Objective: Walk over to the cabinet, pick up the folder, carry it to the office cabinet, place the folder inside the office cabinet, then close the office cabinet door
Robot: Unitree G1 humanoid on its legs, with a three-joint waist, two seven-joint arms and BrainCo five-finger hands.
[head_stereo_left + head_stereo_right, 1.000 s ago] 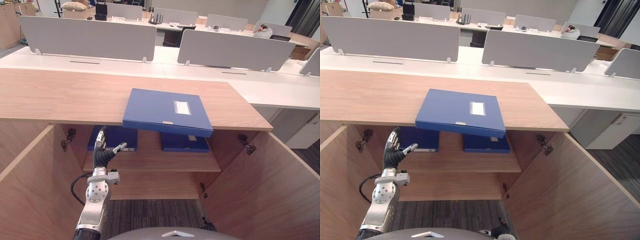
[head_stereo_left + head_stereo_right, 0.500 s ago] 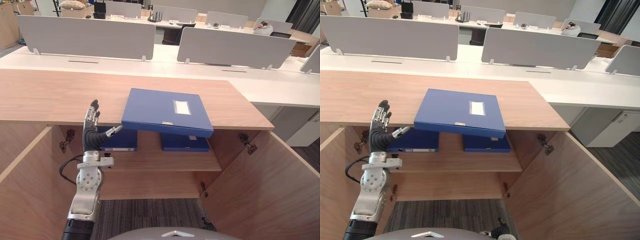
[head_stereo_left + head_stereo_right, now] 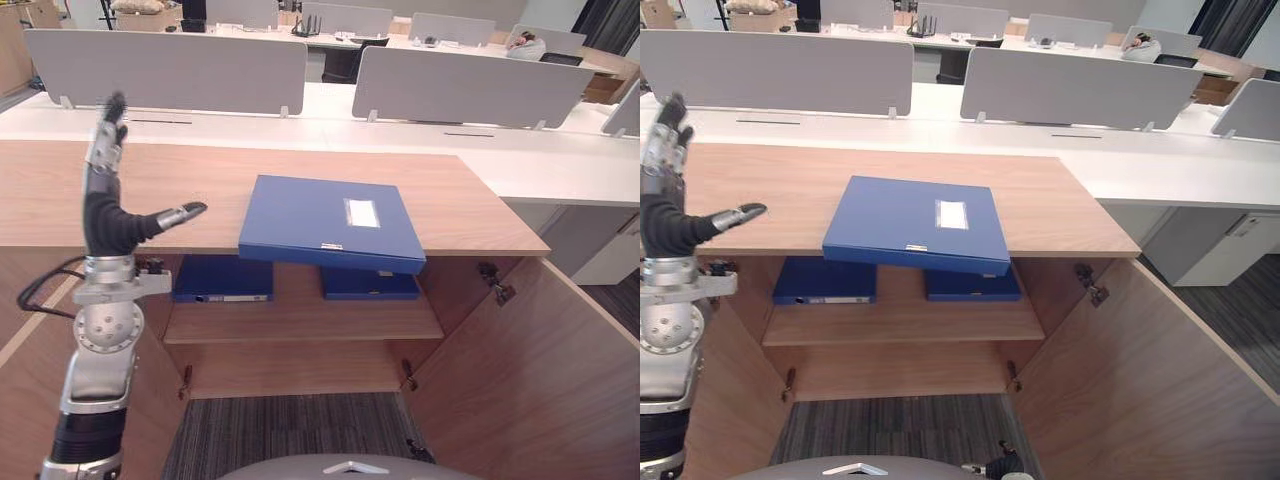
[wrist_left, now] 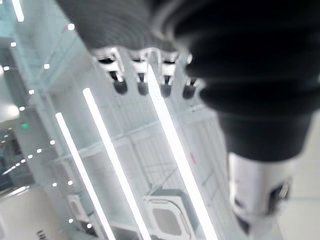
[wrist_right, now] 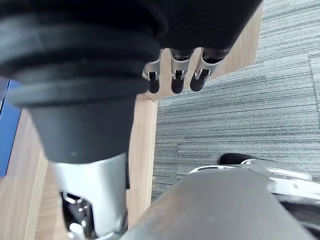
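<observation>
A blue folder [image 3: 330, 220] lies flat on the wooden counter [image 3: 200, 165] that tops the open cabinet [image 3: 540, 370], at the centre of the frame. Its long axis runs left to right, turned a little so that the right end sits lower in the frame. The long spine edge faces the lower edge of the frame and juts out past the front lip of the counter, over the opening. A white label [image 3: 362, 212] sits on the cover right of centre; its print is too small to read. A small pale tab shows on the spine edge.

The left hand [image 3: 110, 215] is raised at the left of the frame, well apart from the folder. Its fingers are straight and point up, the thumb is stretched out toward the folder, and it holds nothing. The right hand [image 5: 176, 75] shows in its wrist view over grey carpet [image 5: 260, 100], its fingers hanging loose and empty.

Inside the cabinet, on the shelf [image 3: 300, 320], lie two more blue folders, one at the left [image 3: 222, 280] and one under the overhang [image 3: 370, 283].
</observation>
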